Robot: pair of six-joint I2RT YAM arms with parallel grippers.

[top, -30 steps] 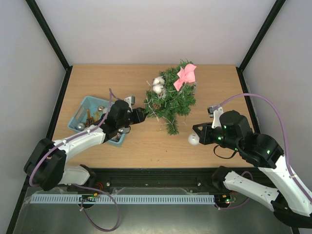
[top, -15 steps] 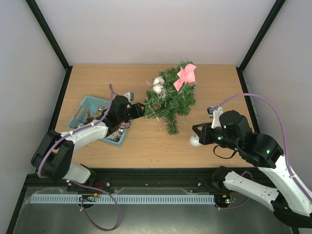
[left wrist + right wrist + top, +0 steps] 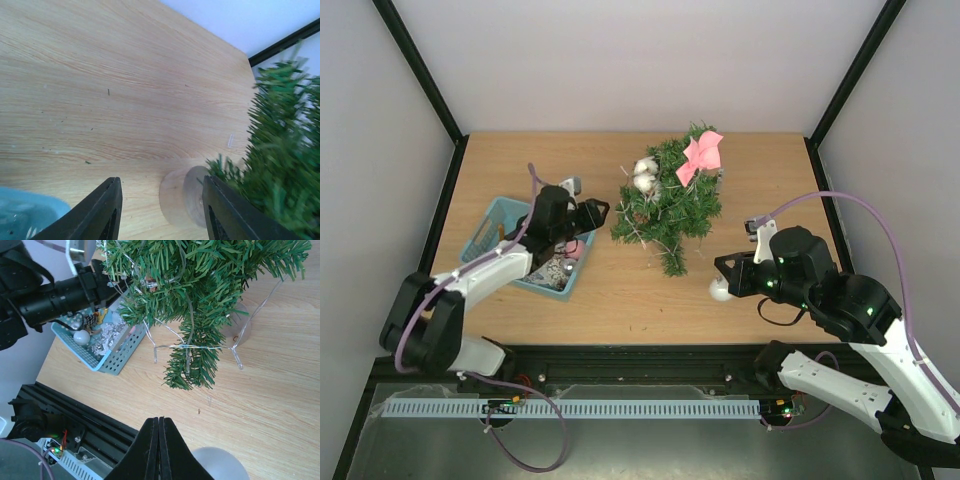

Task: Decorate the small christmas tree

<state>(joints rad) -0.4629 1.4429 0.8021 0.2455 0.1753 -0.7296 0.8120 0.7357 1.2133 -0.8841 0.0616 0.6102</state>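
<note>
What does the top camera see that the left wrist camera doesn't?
Only the top camera shows the pink bow on the small christmas tree and the white ball held by the right gripper. Only the left wrist camera shows the tree's clear base. Both show the tree, the teal basket and the wooden table.

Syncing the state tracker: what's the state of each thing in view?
tree: standing, wearing pink bow, pale baubles, light string
basket: holding ornaments
left pincer: open, empty
right pincer: shut on white ball
</note>
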